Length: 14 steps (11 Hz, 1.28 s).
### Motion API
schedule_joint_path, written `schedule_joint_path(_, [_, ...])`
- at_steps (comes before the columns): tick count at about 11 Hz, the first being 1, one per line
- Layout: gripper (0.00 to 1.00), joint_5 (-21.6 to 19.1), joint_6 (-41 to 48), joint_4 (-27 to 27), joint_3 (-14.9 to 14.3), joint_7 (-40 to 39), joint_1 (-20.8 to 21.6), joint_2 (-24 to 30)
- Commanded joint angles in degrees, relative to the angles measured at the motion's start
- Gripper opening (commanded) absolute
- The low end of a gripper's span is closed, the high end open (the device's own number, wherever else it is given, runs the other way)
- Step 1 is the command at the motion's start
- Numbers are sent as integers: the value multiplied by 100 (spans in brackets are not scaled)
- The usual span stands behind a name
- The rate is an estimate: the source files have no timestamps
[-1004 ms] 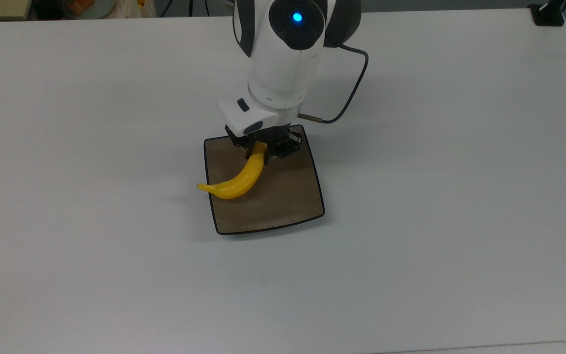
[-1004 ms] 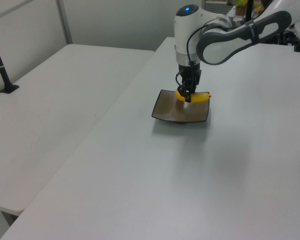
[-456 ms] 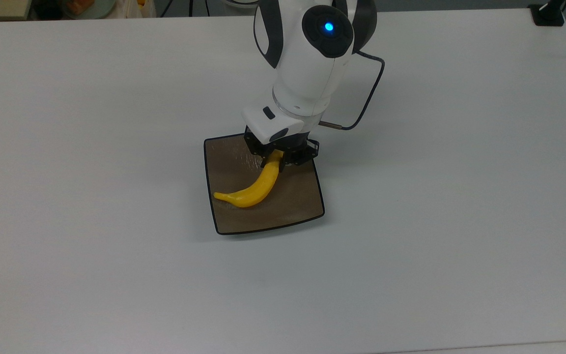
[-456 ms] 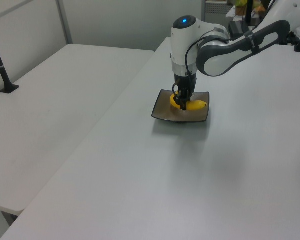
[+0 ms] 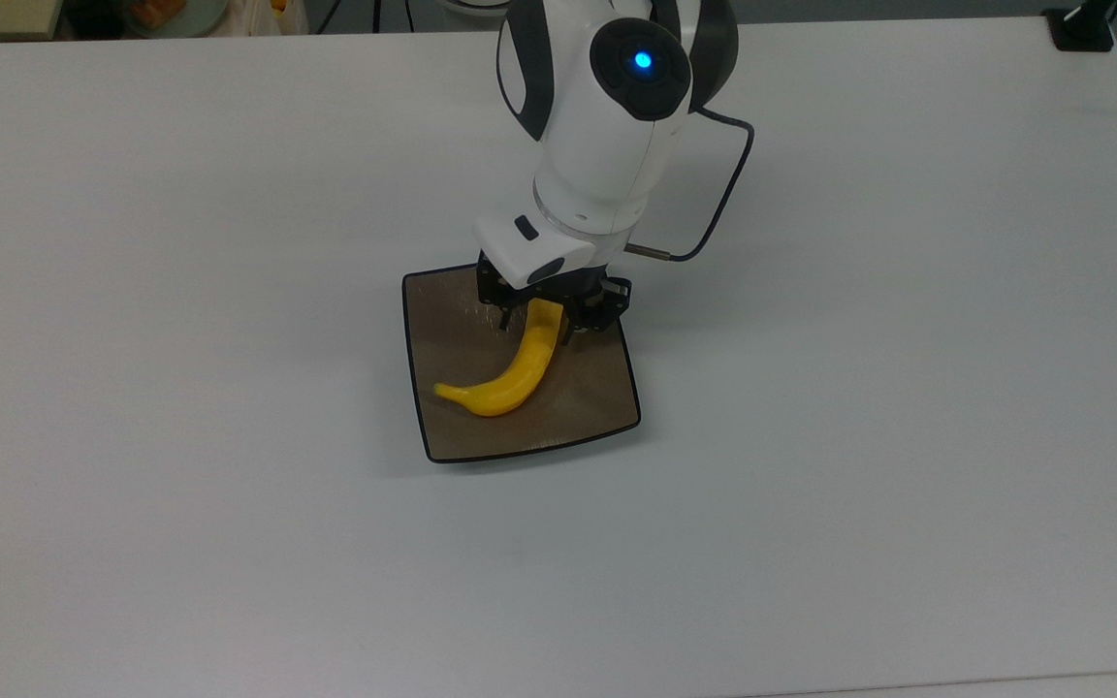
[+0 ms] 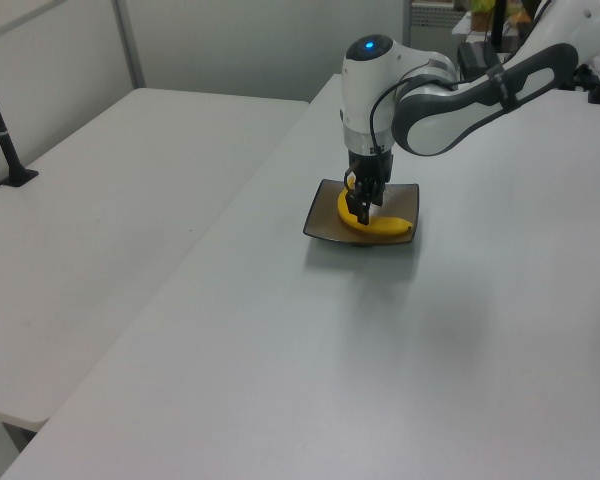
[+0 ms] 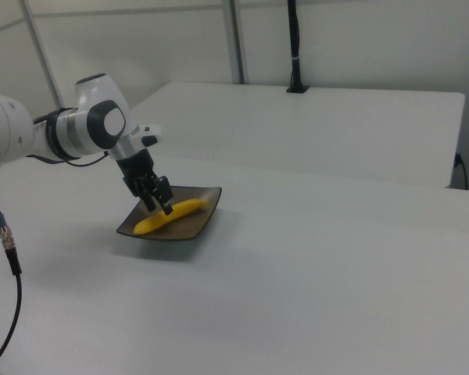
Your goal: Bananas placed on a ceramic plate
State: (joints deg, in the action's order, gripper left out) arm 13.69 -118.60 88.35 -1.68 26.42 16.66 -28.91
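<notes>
While the tool (image 5: 543, 318) releases the banana (image 5: 510, 375) over the plate (image 5: 578, 407), it hides 1 end

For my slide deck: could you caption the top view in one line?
Franka gripper at one end of a yellow banana lying on a square brown plate on a white table.
</notes>
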Motion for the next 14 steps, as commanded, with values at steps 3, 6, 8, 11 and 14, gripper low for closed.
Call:
schedule_joint_path(3, [100, 28, 81, 156, 19, 153, 4, 603])
schedule_joint_path(6, [100, -181, 1064, 138, 19, 153, 4, 1473])
schedule_joint_path(8, [100, -830, 1785, 129, -42, 92, -14, 2009])
schedule_joint_path(11, [100, -1131, 2516, 138, -60, -66, -224, 2669])
schedule_joint_path(14, [100, -1712, 2781, 200, -78, -1030, -733, 3057])
